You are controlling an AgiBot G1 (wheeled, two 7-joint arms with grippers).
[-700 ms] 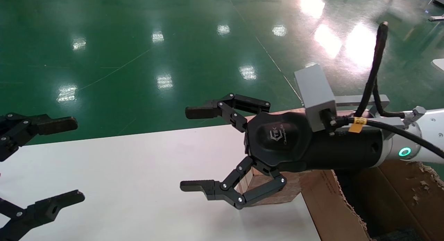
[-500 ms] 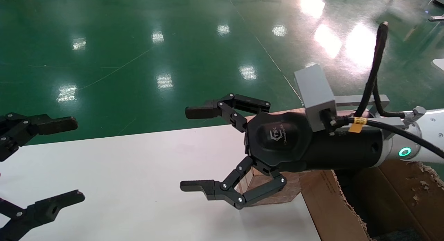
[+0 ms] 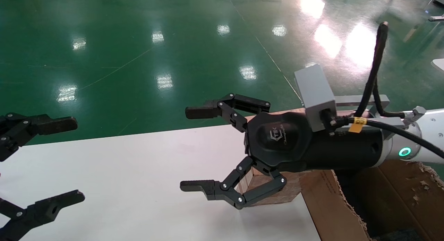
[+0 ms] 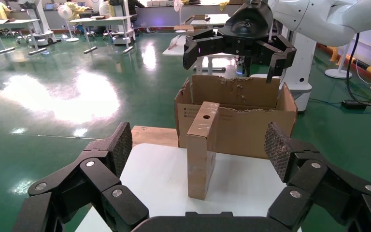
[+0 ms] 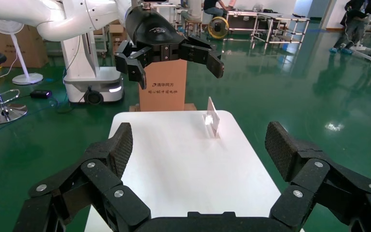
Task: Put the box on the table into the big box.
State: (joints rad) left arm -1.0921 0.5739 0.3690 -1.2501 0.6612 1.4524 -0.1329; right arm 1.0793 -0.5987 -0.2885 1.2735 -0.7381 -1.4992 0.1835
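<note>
The right gripper (image 3: 194, 151), jaws spread wide, hovers above the white table (image 3: 121, 171), with the taped cardboard box (image 3: 274, 189) standing under its wrist, touching the cardboard carton (image 3: 329, 203). A good grasp means drawing back, descending, and straddling the box's narrow faces squarely. The carton's ragged wall crowds one side. The left gripper (image 3: 41, 164) idles open, well apart.

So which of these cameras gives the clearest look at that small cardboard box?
The left wrist view: the box stands upright on the table before the big box, unobstructed, round hole visible. In the head view the right tool and its arm cover most of it. The right wrist view misses it.
</note>
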